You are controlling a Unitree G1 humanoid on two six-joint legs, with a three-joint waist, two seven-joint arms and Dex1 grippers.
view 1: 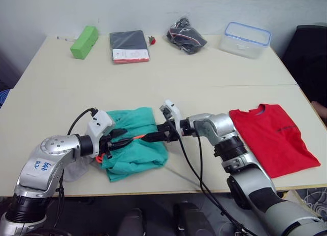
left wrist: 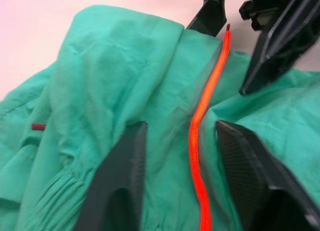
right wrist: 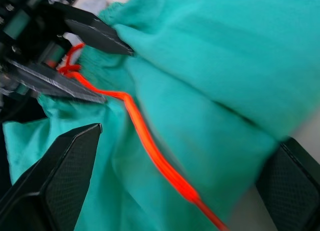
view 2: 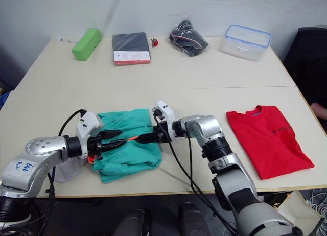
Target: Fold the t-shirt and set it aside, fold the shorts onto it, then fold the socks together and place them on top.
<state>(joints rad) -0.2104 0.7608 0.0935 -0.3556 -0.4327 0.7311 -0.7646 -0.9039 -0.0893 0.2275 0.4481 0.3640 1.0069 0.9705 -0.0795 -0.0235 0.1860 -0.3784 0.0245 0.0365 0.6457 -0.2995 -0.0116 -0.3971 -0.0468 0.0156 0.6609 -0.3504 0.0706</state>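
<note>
The teal shorts (view 1: 137, 146) lie bunched near the table's front edge, their orange drawstring (left wrist: 207, 98) running across the top. My left gripper (view 1: 124, 137) reaches in from the left and stands open, with fabric and drawstring between its fingers (left wrist: 125, 166). Facing it from the right, my right gripper (view 1: 154, 137) is open wide over the same fabric (right wrist: 210, 91). Flat at the front right lies the red t-shirt (view 1: 273, 136). A light grey sock (view 1: 76, 170) peeks out from under my left forearm, mostly hidden.
Along the back of the table (view 1: 214, 88) stand a green box (view 1: 85, 41), a dark flat packet (view 1: 130, 46), a black bundle (view 1: 186, 36) and a clear plastic container (view 1: 247, 39). The shorts and t-shirt lie close to the front edge.
</note>
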